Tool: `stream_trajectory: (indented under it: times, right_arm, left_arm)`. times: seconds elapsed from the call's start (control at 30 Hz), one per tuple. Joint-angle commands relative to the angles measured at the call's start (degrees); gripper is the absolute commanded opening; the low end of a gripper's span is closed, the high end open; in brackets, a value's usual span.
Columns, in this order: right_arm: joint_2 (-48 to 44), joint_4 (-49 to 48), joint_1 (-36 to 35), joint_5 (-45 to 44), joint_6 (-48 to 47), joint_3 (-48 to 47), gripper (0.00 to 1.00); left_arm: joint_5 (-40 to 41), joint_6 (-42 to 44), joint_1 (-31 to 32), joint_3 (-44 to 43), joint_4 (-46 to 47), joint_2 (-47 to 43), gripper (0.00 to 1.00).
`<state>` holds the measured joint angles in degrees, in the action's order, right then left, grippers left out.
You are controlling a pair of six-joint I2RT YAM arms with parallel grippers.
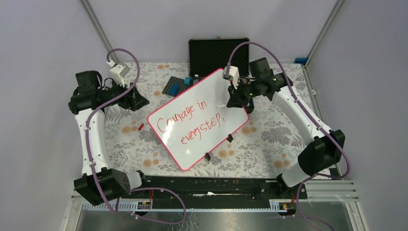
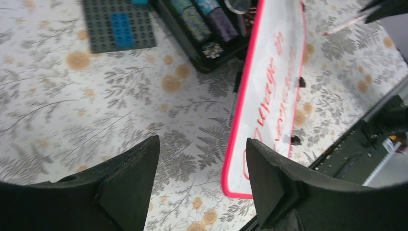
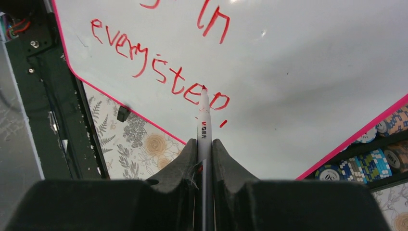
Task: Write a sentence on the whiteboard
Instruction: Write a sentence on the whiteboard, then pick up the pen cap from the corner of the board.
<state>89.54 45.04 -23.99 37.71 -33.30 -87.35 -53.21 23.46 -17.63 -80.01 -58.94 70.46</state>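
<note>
Nearest: right end effector (image 3: pixel 204 144), fingers clamped on a white marker (image 3: pixel 204 120). The marker is held lengthwise between the fingers, its red tip directed at the end of "step"; contact with the surface cannot be told.

Table (image 1: pixel 269 139): covered in a floral-patterned cloth.

Whiteboard (image 1: pixel 202 139): propped up at a slant at the table's centre, long axis set diagonally from near left to far right. Two black clips (image 1: pixel 208 156) are fitted on the near-right long edge.

Right arm: elbow raised at the near right, forearm extended toward the far left over the board's far end.

Left arm: carried up the left side, wrist turned rightward.

Left end effector (image 2: pixel 202 149): fingers apart, nothing held, poised over the table left of the board.

Black case (image 1: pixel 219 55): open beyond the board, poker chips (image 3: pixel 375 163) stored inside.

Sentence (image 1: pixel 190 122): red, in two lines along the board's long axis.
</note>
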Motion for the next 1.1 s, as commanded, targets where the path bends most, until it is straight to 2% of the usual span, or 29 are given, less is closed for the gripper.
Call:
stream_trajectory:
  times: [0.0, 0.13, 0.2, 0.4, 0.5, 0.73, 1.07]
  right_arm:
    - [-0.4, 3.3, 0.4, 6.5, 2.1, -4.8, 0.0]
    - [-0.3, 5.0, 0.8, 10.1, 3.3, -6.2, 0.0]
    - [-0.3, 4.9, 1.4, 11.7, 3.7, -6.0, 0.0]
    - [0.6, 5.0, 3.8, 17.2, 4.6, -5.2, 0.0]
    - [1.0, 6.7, 4.3, 19.3, 3.8, -6.0, 0.0]
    - [1.3, 9.2, 4.6, 20.2, 2.6, -6.9, 0.0]
    - [1.2, 9.7, 4.6, 19.6, 2.3, -6.3, 0.0]
  left_arm:
    - [4.5, 2.0, -4.2, -1.2, -0.4, -1.3, 0.71]
    - [7.2, 6.8, -10.9, 2.3, -2.4, -0.3, 0.7]
    - [11.3, 8.8, -12.8, 4.7, -1.6, 0.4, 0.69]
    - [19.4, 13.8, -13.1, 15.2, 4.7, 1.5, 0.66]
    - [20.4, 15.3, -13.0, 18.5, 7.7, 4.0, 0.64]
    - [23.3, 13.3, -10.8, 21.5, 15.3, 11.6, 0.59]
    - [32.9, 6.4, -2.9, 25.7, 28.1, 19.2, 0.49]
